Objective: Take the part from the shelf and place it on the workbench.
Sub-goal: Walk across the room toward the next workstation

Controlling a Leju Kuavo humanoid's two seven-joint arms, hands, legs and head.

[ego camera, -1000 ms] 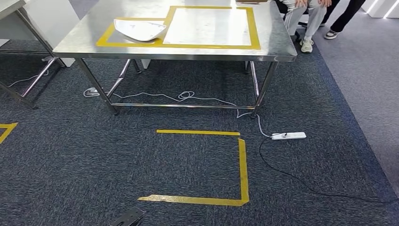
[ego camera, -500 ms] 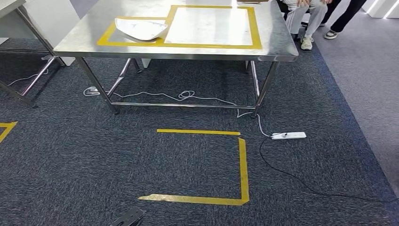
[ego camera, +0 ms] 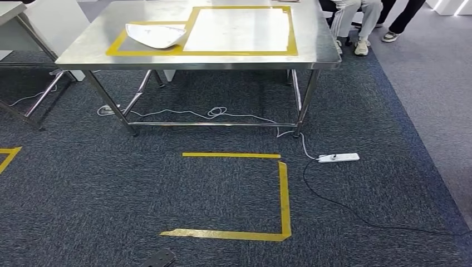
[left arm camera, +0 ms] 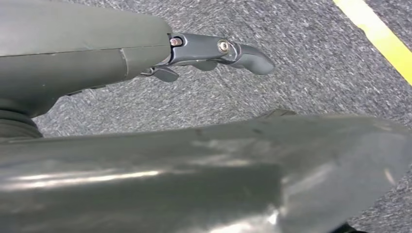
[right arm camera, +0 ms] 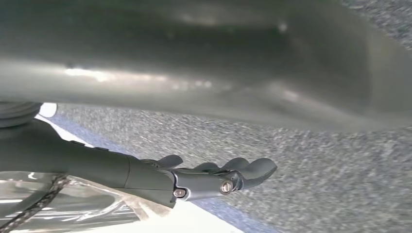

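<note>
A clear, crinkly plastic-bagged part [right arm camera: 73, 206] is seen near the right hand [right arm camera: 204, 177], judged light, slippery and best gripped by its bunched bag, while the left hand [left arm camera: 214, 51] hangs empty, fingers loosely extended, the steel table [ego camera: 311, 53] well ahead.

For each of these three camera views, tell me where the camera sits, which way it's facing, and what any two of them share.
Head view: high on the body, looking forward and down at the steel workbench and the yellow floor tape.
Left wrist view: behind the left hand, looking down at grey carpet; a dark body panel fills the foreground.
Right wrist view: behind the right hand, which hangs empty near a clear plastic-wrapped part.
Shared: head and left wrist views both show the yellow tape on the carpet.
</note>
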